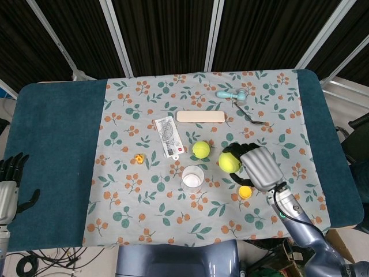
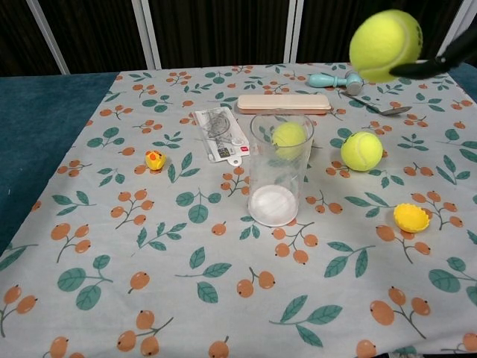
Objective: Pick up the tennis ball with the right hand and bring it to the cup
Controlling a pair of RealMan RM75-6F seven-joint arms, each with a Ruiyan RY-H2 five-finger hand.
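One tennis ball (image 1: 228, 162) sits clasped in my right hand (image 1: 256, 167), lifted off the desk (image 1: 57, 144) and just right of the clear cup (image 1: 192, 177) (a small yellow cap (image 2: 411, 218) lies on the cloth beneath). Two more balls rest beyond the cup toward the far edge: one (image 2: 289, 137) behind it, another (image 2: 361, 151) to its right. My left hand (image 1: 11, 184) idles, fingers apart, over the desk's left end.
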